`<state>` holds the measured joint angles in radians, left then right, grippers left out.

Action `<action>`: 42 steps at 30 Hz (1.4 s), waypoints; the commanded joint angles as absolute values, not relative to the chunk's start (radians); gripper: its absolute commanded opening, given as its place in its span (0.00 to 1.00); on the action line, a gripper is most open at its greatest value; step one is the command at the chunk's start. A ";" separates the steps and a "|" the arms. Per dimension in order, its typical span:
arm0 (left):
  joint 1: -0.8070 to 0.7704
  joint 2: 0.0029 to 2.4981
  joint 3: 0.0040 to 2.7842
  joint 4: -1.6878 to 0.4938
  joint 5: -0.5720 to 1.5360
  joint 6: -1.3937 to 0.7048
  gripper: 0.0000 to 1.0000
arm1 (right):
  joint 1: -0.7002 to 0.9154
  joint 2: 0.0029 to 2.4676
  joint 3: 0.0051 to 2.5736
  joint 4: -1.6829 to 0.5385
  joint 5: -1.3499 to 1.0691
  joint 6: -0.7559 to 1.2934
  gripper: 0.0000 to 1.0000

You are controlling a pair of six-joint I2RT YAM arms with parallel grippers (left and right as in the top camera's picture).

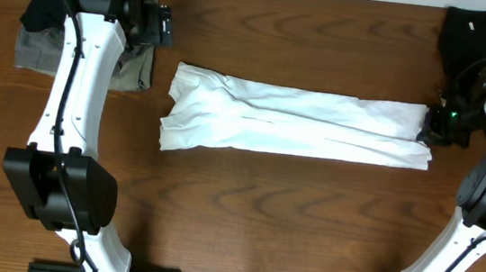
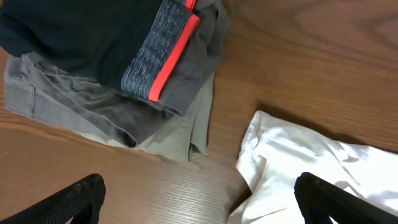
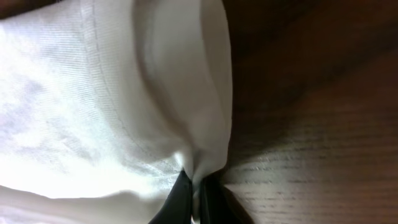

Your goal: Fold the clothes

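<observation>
The table [image 1: 306, 224] carries the shirt [image 1: 299, 122] as one long band, narrowed lengthwise, so the crosswise fold looks like the step in hand. To do it well, lift the held end only enough to clear. Carry it straight along the band, edges lined up, and lay it flat before letting go. A pile [image 1: 40, 42] of other clothes sits ahead of the left gripper [image 2: 199, 208], which is spread wide and empty, the shirt's near end just beside one finger. The right gripper [image 1: 428, 129] is pinched onto the band's other end.
</observation>
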<state>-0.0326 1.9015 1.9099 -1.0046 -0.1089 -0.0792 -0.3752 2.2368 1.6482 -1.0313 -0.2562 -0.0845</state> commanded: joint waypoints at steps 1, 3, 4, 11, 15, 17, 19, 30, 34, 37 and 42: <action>-0.023 1.892 1.927 -1.003 -0.117 -0.091 0.98 | -0.363 2.299 1.636 -1.003 -0.237 -0.033 0.01; -0.016 1.892 1.927 -1.003 -0.117 -0.091 0.98 | -0.379 2.288 1.664 -1.010 -0.237 -0.030 0.01; -0.011 1.892 1.927 -1.003 -0.117 -0.092 0.98 | -0.389 2.279 1.684 -1.018 -0.237 -0.030 0.01; 0.013 1.889 1.927 -1.005 -0.117 -0.091 0.98 | -0.459 2.233 1.802 -1.105 -0.237 -0.117 0.01; 0.031 1.877 1.927 -1.003 -0.117 -0.091 0.98 | -0.498 2.233 1.842 -1.151 -0.241 -0.139 0.01; 0.043 1.869 1.927 -1.004 -0.117 -0.091 0.98 | -0.511 2.232 1.855 -1.171 -0.244 -0.140 0.01; 0.052 1.861 1.927 -1.004 -0.117 -0.091 0.98 | -0.513 2.231 1.865 -1.187 -0.268 -0.156 0.01; 0.063 1.852 1.927 -1.015 -0.117 -0.091 0.98 | -0.409 2.165 1.945 -1.285 -0.427 -0.200 0.01; 0.062 1.852 1.927 -1.015 -0.117 -0.091 0.98 | -0.323 2.115 1.945 -1.309 -0.426 -0.199 0.01; 0.062 1.852 1.927 -1.015 -0.117 -0.091 0.98 | -0.257 2.098 1.945 -1.319 -0.424 -0.195 0.01; 0.063 1.852 1.927 -1.016 -0.117 -0.091 0.98 | -0.148 2.095 1.941 -1.332 -0.407 -0.171 0.01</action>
